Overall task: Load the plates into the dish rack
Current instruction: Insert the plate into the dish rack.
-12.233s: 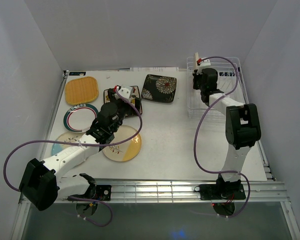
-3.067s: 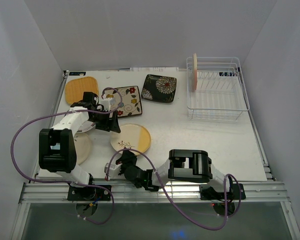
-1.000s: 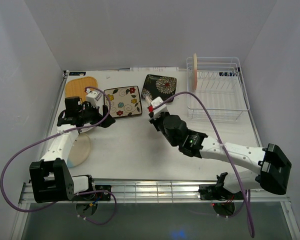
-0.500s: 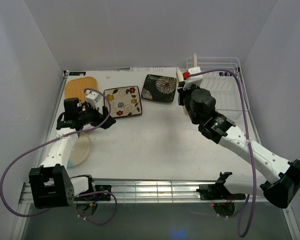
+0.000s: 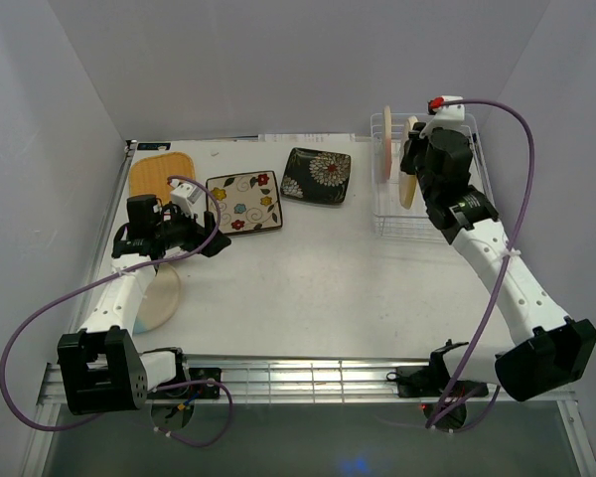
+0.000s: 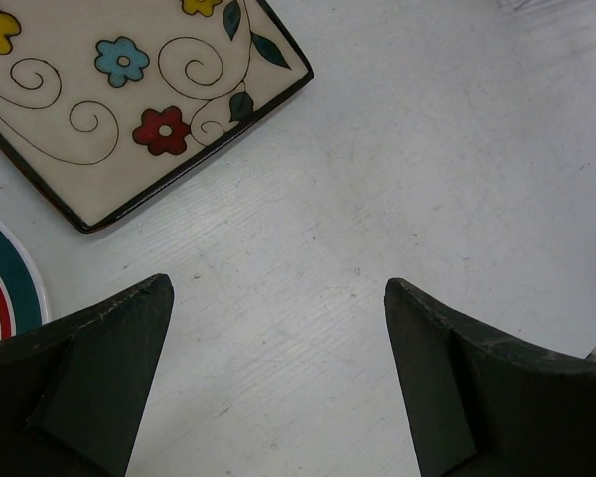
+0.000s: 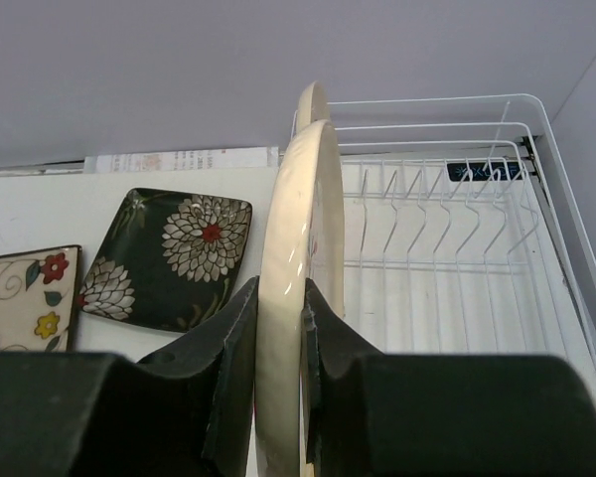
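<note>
My right gripper (image 5: 417,164) is shut on the rim of a round yellow-cream plate (image 5: 408,177), held upright on edge over the left end of the white wire dish rack (image 5: 447,224). In the right wrist view both fingers (image 7: 233,328) clamp this plate (image 7: 288,219), just in front of a pink-cream plate (image 7: 315,104) standing in the rack (image 7: 457,229). My left gripper (image 5: 201,238) hovers open over bare table beside the cream floral plate (image 5: 243,202). In the left wrist view the left gripper (image 6: 278,293) holds nothing.
The orange square plate (image 5: 162,176) and black floral plate (image 5: 317,175) lie flat at the back. A blue-cream plate (image 5: 154,298) lies under the left arm. A green-rimmed plate's edge (image 6: 2,288) shows by the left finger. Enclosure walls surround the table.
The right arm has carried the yellow-cream plate from mid-table, right and back, to above the rack's left end. The left arm has moved left and down and stays open.
</note>
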Available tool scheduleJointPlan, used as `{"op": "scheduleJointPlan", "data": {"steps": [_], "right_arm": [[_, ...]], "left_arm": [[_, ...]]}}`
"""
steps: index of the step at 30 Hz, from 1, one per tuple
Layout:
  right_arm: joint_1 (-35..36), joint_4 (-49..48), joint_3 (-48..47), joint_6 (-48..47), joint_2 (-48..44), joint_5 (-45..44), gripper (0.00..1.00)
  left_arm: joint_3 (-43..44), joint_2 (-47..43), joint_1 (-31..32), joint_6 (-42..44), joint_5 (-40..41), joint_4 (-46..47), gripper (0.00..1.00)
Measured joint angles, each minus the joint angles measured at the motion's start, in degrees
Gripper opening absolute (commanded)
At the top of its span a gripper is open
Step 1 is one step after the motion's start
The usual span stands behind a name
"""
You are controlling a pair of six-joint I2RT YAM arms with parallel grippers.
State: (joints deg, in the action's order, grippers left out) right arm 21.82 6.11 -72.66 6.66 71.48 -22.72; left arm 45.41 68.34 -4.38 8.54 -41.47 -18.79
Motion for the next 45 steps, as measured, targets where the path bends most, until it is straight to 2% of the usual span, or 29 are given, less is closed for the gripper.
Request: {"op": "scheduleJointPlan", "data": {"steps": [13,20,36,45], "right_arm": [[-7.0,0.4,-7.1,2.6,10.0,7.1,0.08],[-9.5,-0.7,-12.3,2.1,15.9,7.9,0.08],[-10.1,-2.0,-25.1,1.9,30.8,8.1,0.08],[-10.3,-3.1,-27.7,1.2,36.2,7.9,0.08]], "left_arm": [[-0.5,-0.9,0.0,0.0,-1.4,0.0,0.98],[-0.8,-1.3,0.0,0.0,-2.5,0.0,0.98],[-0.9,-2.4,0.0,0.0,-3.6,0.0,0.98],[-1.1,-4.6,0.0,0.0,-4.2,0.0,0.98]]}}
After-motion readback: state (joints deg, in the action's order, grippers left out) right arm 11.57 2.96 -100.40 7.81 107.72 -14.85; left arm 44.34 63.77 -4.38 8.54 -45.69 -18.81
